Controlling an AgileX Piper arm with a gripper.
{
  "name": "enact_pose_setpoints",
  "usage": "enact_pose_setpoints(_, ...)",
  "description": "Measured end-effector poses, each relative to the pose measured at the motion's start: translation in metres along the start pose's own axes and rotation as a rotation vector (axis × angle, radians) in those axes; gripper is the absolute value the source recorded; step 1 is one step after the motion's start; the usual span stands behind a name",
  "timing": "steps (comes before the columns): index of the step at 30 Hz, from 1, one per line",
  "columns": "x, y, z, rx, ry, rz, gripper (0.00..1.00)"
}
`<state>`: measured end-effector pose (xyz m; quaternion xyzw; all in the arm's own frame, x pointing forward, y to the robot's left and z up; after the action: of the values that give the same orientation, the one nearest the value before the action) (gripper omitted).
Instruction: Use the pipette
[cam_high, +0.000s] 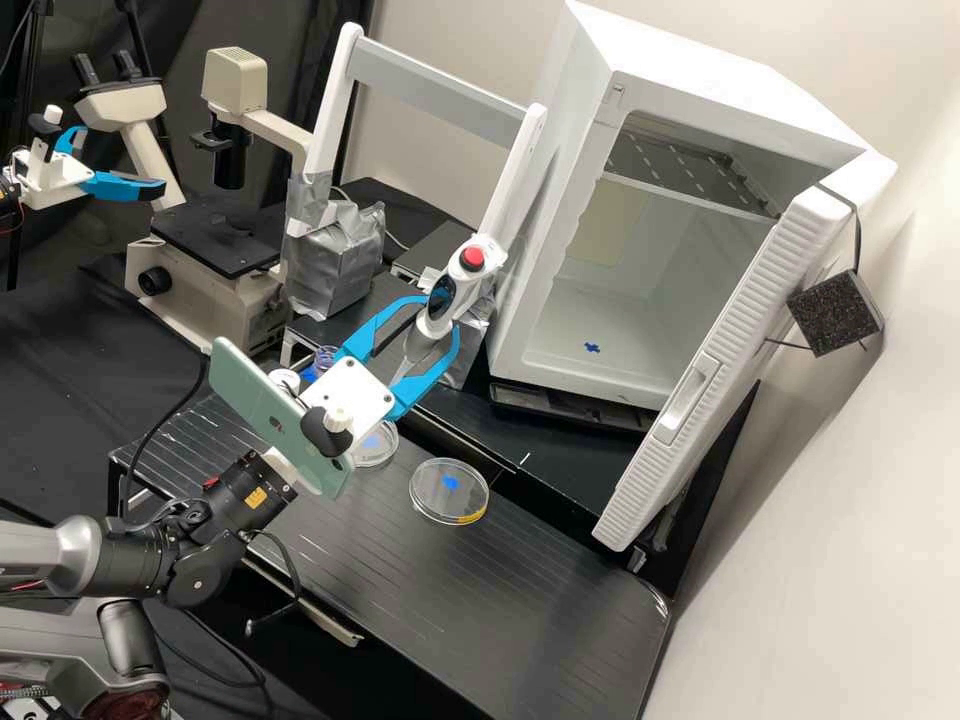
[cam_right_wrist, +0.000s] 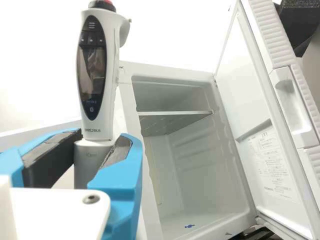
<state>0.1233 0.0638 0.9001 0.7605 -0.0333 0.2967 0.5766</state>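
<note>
Electronic pipette (cam_high: 467, 284) in grasp; positioning stage judged in hand.
The gripper (cam_high: 441, 316) was clamped around the pipette's lower body, near the open white cabinet (cam_high: 640, 280). Whether a stand also bore its weight could not be told. The next move likely called for steady carriage, tip downward.

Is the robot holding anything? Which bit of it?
Yes, the pipette. The pincer has it by the grey part just below the white handle, from both sides.
</note>
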Motion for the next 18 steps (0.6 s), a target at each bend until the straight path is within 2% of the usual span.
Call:
enact_pose_setpoints(3, 0.001, -0.001, -0.001, 0.008, 0.006, -0.011, 0.0)
enact_pose_setpoints(7, 0.013, -0.007, -0.008, 0.021, 0.048, -0.074, 0.0)
enact_pose_setpoints(10, 0.03, -0.015, -0.022, 0.026, 0.113, -0.169, 0.0)
enact_pose_setpoints(15, 0.063, -0.029, -0.051, 0.02, 0.185, -0.325, 0.0)
enact_pose_setpoints(18, 0.087, -0.044, -0.072, 0.035, 0.213, -0.428, 0.0)
